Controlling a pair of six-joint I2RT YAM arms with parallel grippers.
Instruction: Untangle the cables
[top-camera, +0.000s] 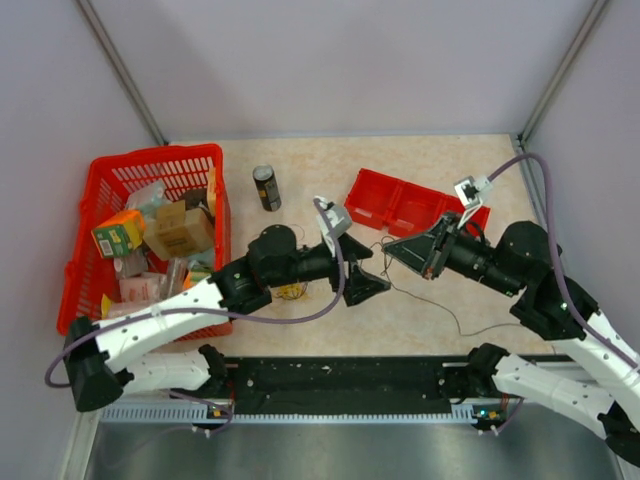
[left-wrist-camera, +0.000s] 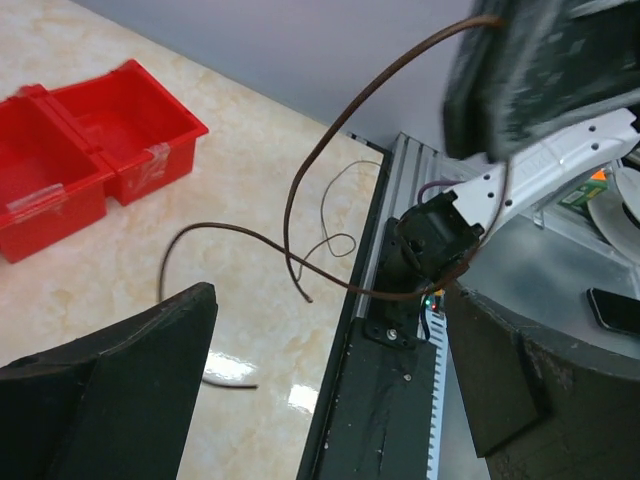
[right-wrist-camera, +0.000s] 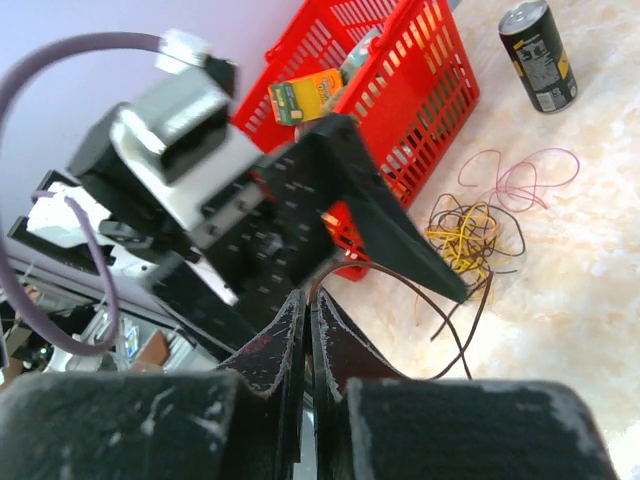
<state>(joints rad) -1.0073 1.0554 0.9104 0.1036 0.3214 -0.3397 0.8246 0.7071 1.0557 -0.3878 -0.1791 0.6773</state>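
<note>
The right gripper (right-wrist-camera: 308, 300) is clenched on one of the cables, a brown wire (left-wrist-camera: 320, 140), held above the middle of the bench. The wire arcs down from it and trails toward the right edge. The left gripper (top-camera: 370, 270) faces it with jaws released and wide apart, holding nothing, and the wire's loop hangs just in front of them. The other cables lie in a yellow and dark tangle (right-wrist-camera: 465, 235) near the near edge, left of centre, just beside the red basket (top-camera: 150, 158), with pale pink loops (right-wrist-camera: 520, 175) next to it. The brown wire's far end lies clear of that heap. The step in hand looks like passing this free wire to the left gripper. To do it well, the left gripper should close on the wire low down, centred on its pads because the strand is thin and springy. The arms should then part slowly, once the right gripper has let go. The freed wire is best laid toward the right edge, clear of the red bins (top-camera: 415, 205).
</note>
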